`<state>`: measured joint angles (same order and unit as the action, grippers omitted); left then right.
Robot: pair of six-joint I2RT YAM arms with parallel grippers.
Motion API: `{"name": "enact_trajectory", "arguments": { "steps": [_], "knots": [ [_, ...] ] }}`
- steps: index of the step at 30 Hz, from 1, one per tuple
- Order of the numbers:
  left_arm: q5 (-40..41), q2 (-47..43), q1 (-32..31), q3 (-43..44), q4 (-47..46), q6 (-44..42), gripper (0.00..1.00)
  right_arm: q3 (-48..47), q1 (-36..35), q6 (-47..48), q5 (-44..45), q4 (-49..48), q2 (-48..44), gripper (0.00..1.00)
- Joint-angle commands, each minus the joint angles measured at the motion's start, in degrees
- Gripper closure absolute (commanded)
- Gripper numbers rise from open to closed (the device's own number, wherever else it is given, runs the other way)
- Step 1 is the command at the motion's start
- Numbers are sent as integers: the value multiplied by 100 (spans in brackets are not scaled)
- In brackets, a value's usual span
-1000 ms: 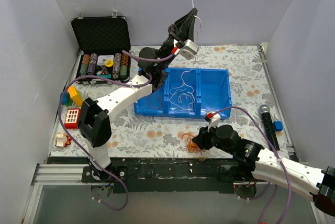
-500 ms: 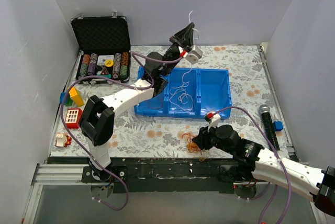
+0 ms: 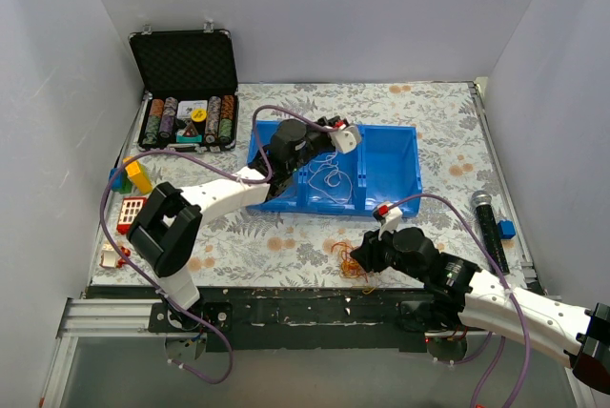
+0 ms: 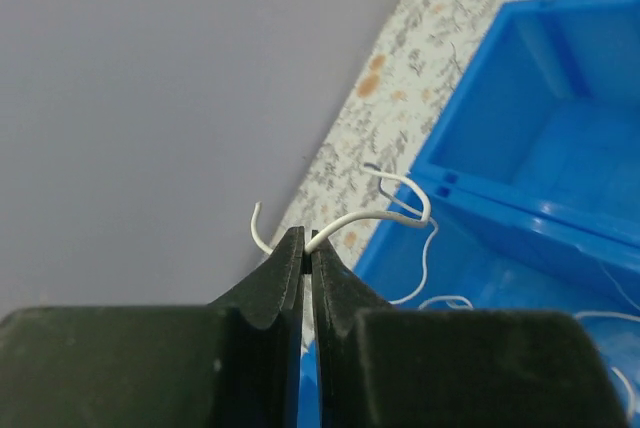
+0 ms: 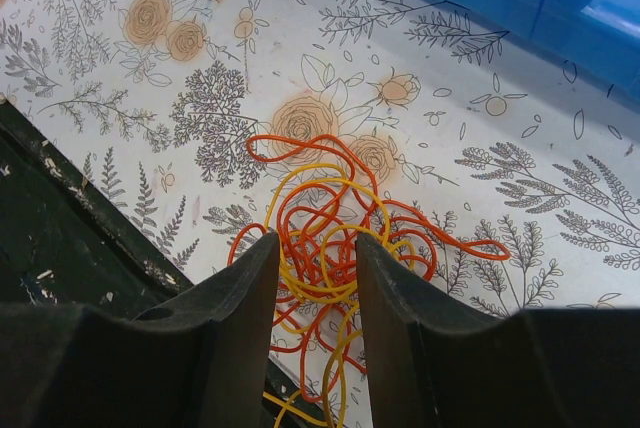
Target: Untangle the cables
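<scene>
- Changed since a second ago?
- On the left, yes. Down from high above the back wall, now well above the back of the blue bin's middle part. Left fingers (image 4: pixel 280 283) pressed together, pinching a white cable (image 4: pixel 372 215) near one end, with the rest curling toward the bin's rim.
- And on the right?
- Same as before. Right fingers (image 5: pixel 240 293) spread a little, tips down on either side of the orange and yellow tangle (image 5: pixel 320 210). Cannot tell whether touching it.
- Where exactly?
- Lies on the bench (image 3: pixel 438 112), near the front edge, just in front of the bin.
- More cable anywhere?
- Loose white loops (image 3: pixel 329 177) inside the bin, in its middle part, below the left fingers.
- Room to move?
- Patterned bench showing behind the bin and to its right. Tight at the front, with the dark edge strip just beside the tangle. Chip case (image 3: pixel 186 93) at back left and microphone (image 3: pixel 486 222) by the right edge, both well apart from the fingers.
</scene>
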<state>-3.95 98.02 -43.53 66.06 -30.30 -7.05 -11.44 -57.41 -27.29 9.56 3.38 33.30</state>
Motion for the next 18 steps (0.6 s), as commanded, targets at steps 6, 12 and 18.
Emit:
{"name": "enact_trajectory", "arguments": {
  "steps": [6, 12, 18],
  "knots": [
    [315, -222, -138, -208, 1377, 661, 100, 2, -16, -128, 151, -48, -69, 56],
    [315, -126, -209, -288, 1930, 591, 100, 11, -16, -110, 151, -48, -78, 56],
    [544, 542, -218, 555, 2713, 1082, 100, 2, -16, -110, 151, -48, -69, 56]
  ]
}}
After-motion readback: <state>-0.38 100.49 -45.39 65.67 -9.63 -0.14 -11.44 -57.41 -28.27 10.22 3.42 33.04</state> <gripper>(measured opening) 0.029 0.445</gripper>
